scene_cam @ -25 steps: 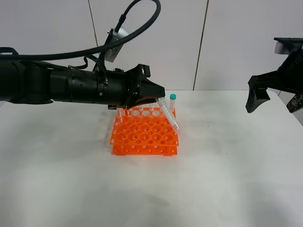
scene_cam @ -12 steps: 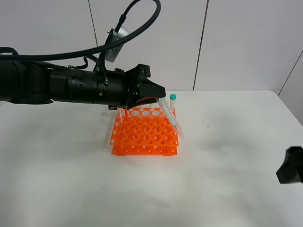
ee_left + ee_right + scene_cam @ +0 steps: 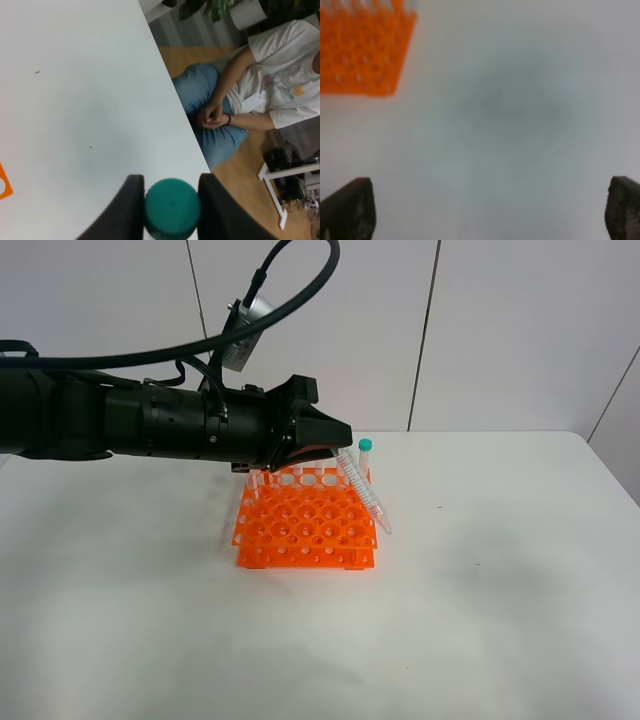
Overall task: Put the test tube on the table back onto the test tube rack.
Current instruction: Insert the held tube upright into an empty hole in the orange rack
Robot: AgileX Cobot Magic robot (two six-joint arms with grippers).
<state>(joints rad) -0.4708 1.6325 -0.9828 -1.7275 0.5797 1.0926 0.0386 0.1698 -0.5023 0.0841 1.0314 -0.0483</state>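
Note:
My left gripper is shut on the cap end of the test tube. The tube hangs tilted, its pointed tip down over the right side of the orange test tube rack. The left wrist view shows the teal cap pinched between the two dark fingers. In the rack's back right corner another tube with a teal cap stands upright. My right gripper is open above the bare table, with the rack off to one side. This gripper is out of the exterior high view.
Several capless-looking tubes stand in the rack's back row, partly behind my left arm. A seated person is beyond the table edge in the left wrist view. A corner of the rack shows there too.
The right arm dropped from the upper right of the exterior high view to the lower right, then left that view. The left arm and its tube have barely shifted.

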